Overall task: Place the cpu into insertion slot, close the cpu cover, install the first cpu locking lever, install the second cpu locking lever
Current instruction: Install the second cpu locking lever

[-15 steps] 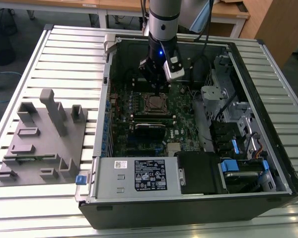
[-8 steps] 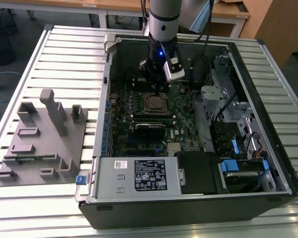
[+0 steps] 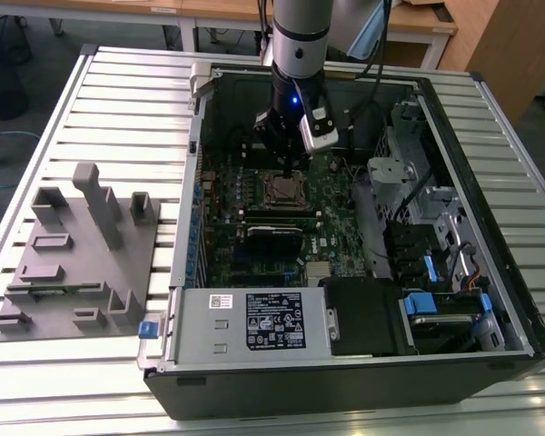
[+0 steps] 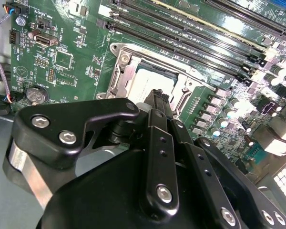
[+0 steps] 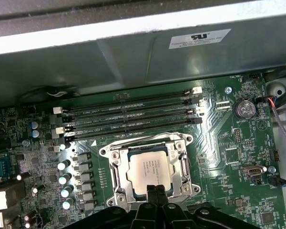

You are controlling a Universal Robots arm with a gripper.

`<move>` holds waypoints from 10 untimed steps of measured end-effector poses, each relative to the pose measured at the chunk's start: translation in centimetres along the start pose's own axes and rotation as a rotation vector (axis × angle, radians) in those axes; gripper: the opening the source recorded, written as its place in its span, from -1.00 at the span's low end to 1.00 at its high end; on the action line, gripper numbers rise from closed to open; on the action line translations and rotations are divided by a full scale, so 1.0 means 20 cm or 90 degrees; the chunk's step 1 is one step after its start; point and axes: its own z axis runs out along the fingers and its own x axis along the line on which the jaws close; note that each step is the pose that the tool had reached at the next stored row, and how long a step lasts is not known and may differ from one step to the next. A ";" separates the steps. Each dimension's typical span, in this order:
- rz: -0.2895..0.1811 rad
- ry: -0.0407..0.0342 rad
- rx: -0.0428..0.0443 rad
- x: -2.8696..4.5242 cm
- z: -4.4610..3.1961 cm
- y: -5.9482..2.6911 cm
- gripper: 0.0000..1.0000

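One claw [image 5: 156,192], fingers pressed together, touches the cpu's [image 5: 150,171] near edge inside the insertion slot [image 5: 115,181]; cpu cover [image 5: 185,164] frames it.

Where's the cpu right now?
The cpu sits in the insertion slot, beside the memory slots in the first wrist view, with the gripper at its edge.

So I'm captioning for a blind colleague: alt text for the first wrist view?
A silver cpu sits in the insertion slot on a green circuit board, with the black gripper over its near edge. Four long memory slots lie beyond, before a grey case wall.
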 end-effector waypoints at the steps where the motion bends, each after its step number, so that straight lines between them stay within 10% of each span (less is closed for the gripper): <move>1: 0.000 0.0000 0.0000 0.000 0.000 0.000 -0.80; 10: 0.000 0.0000 -0.0001 -0.002 0.000 -0.011 -0.80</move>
